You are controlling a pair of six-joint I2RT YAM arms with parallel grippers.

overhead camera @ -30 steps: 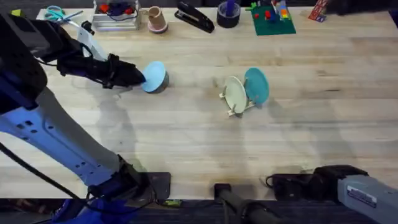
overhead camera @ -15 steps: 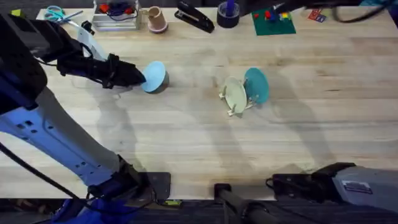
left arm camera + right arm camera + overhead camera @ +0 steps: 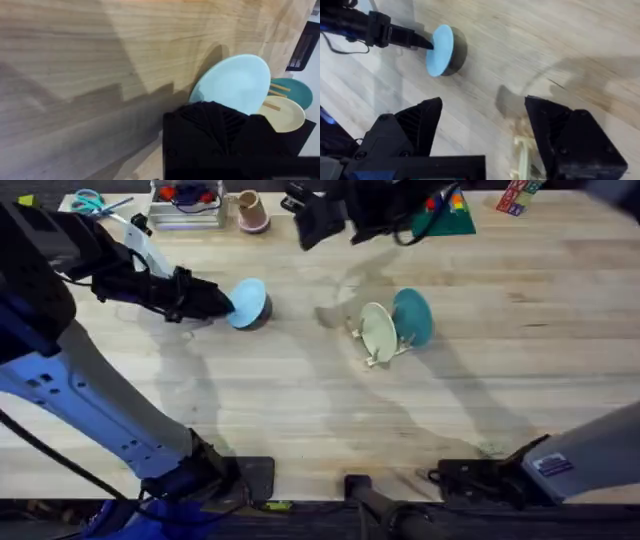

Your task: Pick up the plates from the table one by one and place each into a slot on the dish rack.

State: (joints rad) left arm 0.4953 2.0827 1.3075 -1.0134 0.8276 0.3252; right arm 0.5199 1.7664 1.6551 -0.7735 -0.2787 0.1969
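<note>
Now lowered but still above the table [image 3: 300,400], right gripper [image 3: 485,132] gapes open; left gripper [image 3: 222,303] clamps the light blue plate [image 3: 248,302].

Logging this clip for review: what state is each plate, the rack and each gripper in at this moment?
light blue plate: tilted on edge, off the rack, held by the left gripper
cream plate: upright in the dish rack
teal plate: upright in the rack, behind the cream one
right gripper: open, holding nothing, above the table
</note>
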